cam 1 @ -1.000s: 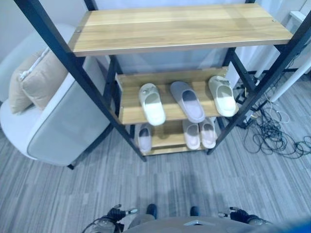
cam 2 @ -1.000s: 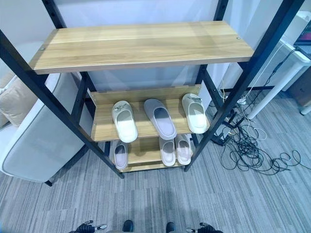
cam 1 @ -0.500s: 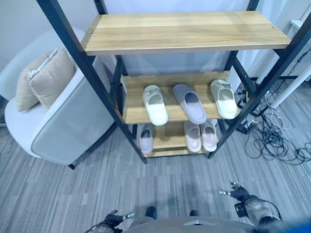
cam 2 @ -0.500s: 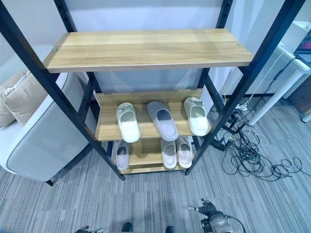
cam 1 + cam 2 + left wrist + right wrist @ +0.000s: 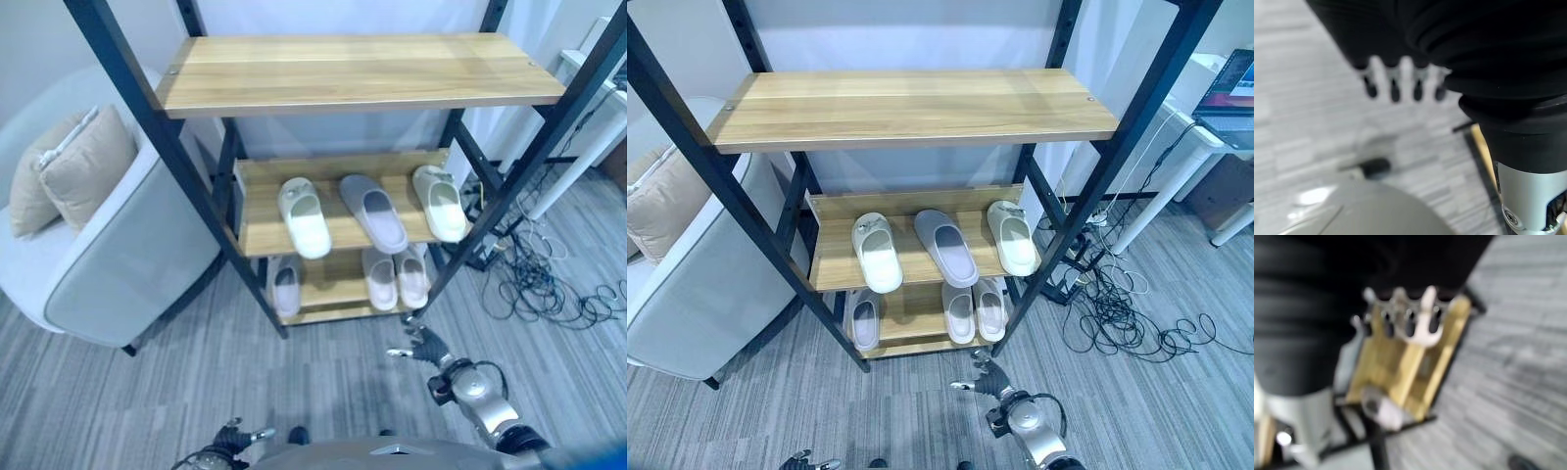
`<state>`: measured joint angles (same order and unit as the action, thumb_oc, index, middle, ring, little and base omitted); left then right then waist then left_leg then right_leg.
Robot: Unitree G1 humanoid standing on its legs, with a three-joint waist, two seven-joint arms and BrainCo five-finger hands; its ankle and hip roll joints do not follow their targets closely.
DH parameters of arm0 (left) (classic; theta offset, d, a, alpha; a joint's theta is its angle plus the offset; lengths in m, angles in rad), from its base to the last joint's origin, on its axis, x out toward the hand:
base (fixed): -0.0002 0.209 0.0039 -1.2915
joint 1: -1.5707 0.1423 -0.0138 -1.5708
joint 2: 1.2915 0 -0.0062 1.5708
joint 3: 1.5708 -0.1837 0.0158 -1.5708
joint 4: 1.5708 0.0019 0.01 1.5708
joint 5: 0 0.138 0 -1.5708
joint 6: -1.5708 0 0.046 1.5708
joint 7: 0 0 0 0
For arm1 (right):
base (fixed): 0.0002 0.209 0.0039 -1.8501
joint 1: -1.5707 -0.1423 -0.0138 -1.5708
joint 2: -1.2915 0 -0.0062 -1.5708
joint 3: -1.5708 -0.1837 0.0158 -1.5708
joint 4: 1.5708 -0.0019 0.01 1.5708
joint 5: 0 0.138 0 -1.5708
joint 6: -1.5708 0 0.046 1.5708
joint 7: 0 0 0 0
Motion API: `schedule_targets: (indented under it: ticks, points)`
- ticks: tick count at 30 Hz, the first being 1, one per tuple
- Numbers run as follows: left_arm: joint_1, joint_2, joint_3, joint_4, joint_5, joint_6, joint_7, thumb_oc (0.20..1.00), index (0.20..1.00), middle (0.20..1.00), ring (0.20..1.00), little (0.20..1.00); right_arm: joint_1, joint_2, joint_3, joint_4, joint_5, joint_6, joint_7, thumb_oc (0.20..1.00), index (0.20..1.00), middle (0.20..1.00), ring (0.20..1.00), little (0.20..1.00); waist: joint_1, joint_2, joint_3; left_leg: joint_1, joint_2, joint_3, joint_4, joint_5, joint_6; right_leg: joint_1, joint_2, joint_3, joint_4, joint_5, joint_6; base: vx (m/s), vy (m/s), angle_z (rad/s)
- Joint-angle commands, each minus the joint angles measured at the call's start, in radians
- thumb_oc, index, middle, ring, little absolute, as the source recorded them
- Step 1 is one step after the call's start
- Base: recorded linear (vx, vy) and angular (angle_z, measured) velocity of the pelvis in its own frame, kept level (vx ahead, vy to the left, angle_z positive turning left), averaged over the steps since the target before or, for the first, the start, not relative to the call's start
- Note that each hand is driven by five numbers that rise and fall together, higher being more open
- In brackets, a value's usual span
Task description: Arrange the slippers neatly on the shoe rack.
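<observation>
The right hand [image 5: 423,345] is raised low in front of the shoe rack [image 5: 353,73], its fingers spread and loosely straight, holding nothing. It hovers over the grey striped floor [image 5: 147,382], just short of the rack's front right leg. In the right wrist view its fingers [image 5: 1422,323] point toward the wooden shelves.

Beyond the right hand and a little toward the robot's left, the bottom shelf [image 5: 328,299] carries a pair of pale pink slippers [image 5: 394,277] lying side by side, the nearest slippers to the hand. Farther left on that shelf lies a single pale lilac slipper [image 5: 285,287].

Above and beyond the hand, the middle shelf [image 5: 257,211] holds three slippers apart from one another: a cream slipper [image 5: 439,202] at the right end, a grey slipper [image 5: 373,211] angled in the middle, and a white slipper [image 5: 305,216] to the left. The top shelf is bare wood.

The left hand [image 5: 227,440] hangs low at the near edge of the left eye view, well away from the rack. In the left wrist view its fingers [image 5: 1393,83] hang straight and relaxed over the floor, empty.

Far to the left of both hands stands a pale grey armchair [image 5: 127,264] with a beige cushion [image 5: 83,162]. To the right of the right hand, past the rack, black cables [image 5: 549,289] lie tangled on the floor.
</observation>
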<state>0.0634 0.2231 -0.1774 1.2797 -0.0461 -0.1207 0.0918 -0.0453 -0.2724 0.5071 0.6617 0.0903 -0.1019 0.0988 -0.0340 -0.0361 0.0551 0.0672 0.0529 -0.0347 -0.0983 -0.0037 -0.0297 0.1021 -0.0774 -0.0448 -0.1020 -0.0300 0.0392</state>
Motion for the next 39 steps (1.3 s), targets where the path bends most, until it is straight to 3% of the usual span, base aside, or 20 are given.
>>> schedule_targets:
  ticks: [1, 5, 8, 12, 17, 20, 21, 26, 32, 39]
  points:
    - [-0.081, -0.006, -0.026, 0.098, 0.039, -0.017, 0.015, 1.000, 1.000, 1.000, 1.000, 1.000, -0.060, -0.023, 0.076, -0.078, -0.006, -0.028, 0.067, 1.000, 1.000, 1.000, 1.000, 1.000, 0.034, 0.006, -0.021, 0.010, 0.063, -0.005, 0.011, 0.007, -0.048, -0.008, -0.089, 0.000, 0.028, 0.026, 0.097, 0.00, 0.000, 0.00]
    - [-0.078, -0.009, -0.047, 0.098, 0.065, -0.016, 0.015, 1.000, 1.000, 1.000, 1.000, 1.000, -0.119, -0.053, 0.184, -0.244, 0.134, -0.030, 0.164, 1.000, 1.000, 1.000, 1.000, 1.000, 0.045, 0.002, -0.019, 0.012, 0.065, -0.010, 0.011, 0.006, -0.051, -0.006, -0.090, -0.007, 0.034, 0.019, 0.098, 0.02, 0.004, 0.01]
    - [-0.070, -0.012, -0.044, 0.105, 0.070, -0.016, 0.017, 1.000, 1.000, 1.000, 1.000, 1.000, -0.166, -0.106, 0.181, -0.377, 0.144, -0.060, 0.158, 1.000, 1.000, 1.000, 1.000, 1.000, 0.044, 0.001, -0.018, 0.014, 0.067, -0.011, 0.011, 0.004, -0.053, -0.005, -0.090, -0.009, 0.036, 0.017, 0.101, 0.03, 0.006, 0.06]
    - [-0.062, -0.014, -0.031, 0.106, 0.084, -0.021, 0.034, 1.000, 1.000, 1.000, 1.000, 1.000, -0.197, -0.191, 0.055, -0.572, 0.086, -0.124, 0.062, 1.000, 1.000, 1.000, 1.000, 1.000, 0.045, 0.003, -0.015, 0.011, 0.072, -0.012, 0.011, 0.004, -0.053, -0.010, -0.088, -0.013, 0.045, 0.010, 0.103, 0.02, 0.005, 0.01]
    - [-0.049, -0.016, -0.035, 0.099, 0.097, -0.025, 0.040, 1.000, 1.000, 1.000, 1.000, 1.000, -0.212, -0.227, -0.073, -0.609, -0.010, -0.149, -0.057, 1.000, 1.000, 1.000, 1.000, 1.000, 0.054, 0.001, -0.014, 0.010, 0.073, -0.017, 0.011, 0.002, -0.052, -0.009, -0.087, -0.022, 0.049, 0.006, 0.103, 0.03, 0.005, 0.00]
    - [-0.045, -0.011, -0.043, 0.085, 0.093, -0.031, 0.043, 1.000, 1.000, 1.000, 1.000, 1.000, -0.249, -0.219, -0.181, -0.511, -0.052, -0.145, -0.168, 1.000, 1.000, 1.000, 1.000, 1.000, 0.069, -0.004, -0.003, 0.001, 0.073, -0.026, 0.011, 0.003, -0.051, -0.010, -0.085, -0.031, 0.048, 0.004, 0.102, 0.01, -0.002, 0.03]
    - [-0.054, -0.002, -0.052, 0.071, 0.078, -0.036, 0.044, 1.000, 1.000, 1.000, 1.000, 1.000, -0.325, -0.239, -0.215, -0.382, -0.093, -0.137, -0.241, 1.000, 1.000, 1.000, 1.000, 1.000, 0.089, -0.009, 0.024, -0.021, 0.072, -0.042, 0.011, 0.005, -0.052, -0.021, -0.083, -0.043, 0.050, -0.001, 0.103, -0.05, -0.020, 0.09]
    - [-0.068, 0.015, -0.075, 0.065, 0.053, -0.042, 0.039, 1.000, 1.000, 1.000, 1.000, 1.000, -0.456, -0.246, -0.200, -0.195, -0.038, -0.123, -0.278, 1.000, 1.000, 1.000, 1.000, 1.000, 0.118, -0.021, 0.057, -0.075, 0.070, -0.064, 0.012, 0.023, -0.054, -0.061, -0.080, -0.058, 0.058, 0.003, 0.101, -0.05, -0.001, 0.17]
    - [-0.084, 0.021, -0.092, 0.068, 0.010, -0.055, 0.049, 1.000, 1.000, 1.000, 1.000, 1.000, -0.664, -0.299, -0.179, 0.010, -0.072, -0.114, -0.380, 1.000, 1.000, 1.000, 1.000, 1.000, 0.163, -0.045, 0.131, -0.177, 0.063, -0.092, 0.043, 0.036, -0.052, -0.127, -0.086, -0.061, 0.064, 0.021, 0.101, -0.04, 0.024, 0.13]
    - [-0.093, 0.028, -0.080, 0.086, -0.014, -0.060, 0.068, 1.000, 1.000, 1.000, 1.000, 1.000, -0.812, -0.370, -0.128, 0.135, -0.149, -0.091, -0.448, 1.000, 1.000, 1.000, 1.000, 1.000, 0.182, -0.064, 0.161, -0.244, 0.055, -0.091, 0.079, 0.030, -0.049, -0.173, -0.090, -0.047, 0.055, 0.039, 0.104, 0.02, 0.027, 0.05]
